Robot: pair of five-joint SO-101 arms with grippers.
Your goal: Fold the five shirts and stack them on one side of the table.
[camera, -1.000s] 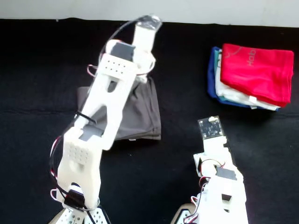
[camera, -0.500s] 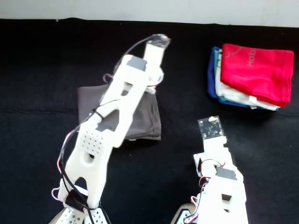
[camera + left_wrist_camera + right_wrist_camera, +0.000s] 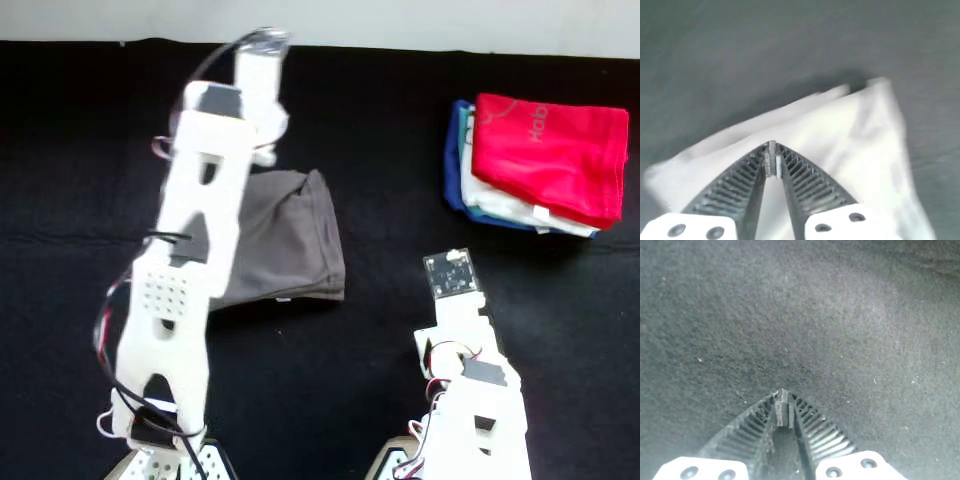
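High view
Table (image 3: pixel 90 150): covered in black cloth, running across the whole frame.
Grey shirt (image 3: pixel 295 240): folded and lying flat at centre-left, with its left part hidden under the left arm.
Left arm (image 3: pixel 195 230): stretches from the lower left corner up over the grey shirt, its wrist reaching the upper left-centre.
Stack (image 3: pixel 540 170): sits in the upper right, well apart from the grey shirt.
Red shirt (image 3: pixel 550 150): folded, on top of the stack.
White shirt (image 3: pixel 500 205): shows along the stack's lower edge, under the red one.
Blue shirt (image 3: pixel 456 170): at the bottom, showing along the stack's left edge.
Right arm (image 3: pixel 470 390): drawn back in the lower right, over bare cloth below the stack.

Left wrist view
Left gripper (image 3: pixel 771 161): jaws closed tip to tip, right over the shirt's fabric; whether any cloth is pinched cannot be told.
Grey shirt (image 3: pixel 850 130): looks pale here and lies under and around the jaws, with dark table beyond its edge.

Right wrist view
Right gripper (image 3: pixel 784 411): jaws pressed together, holding nothing, above the bare black cloth.
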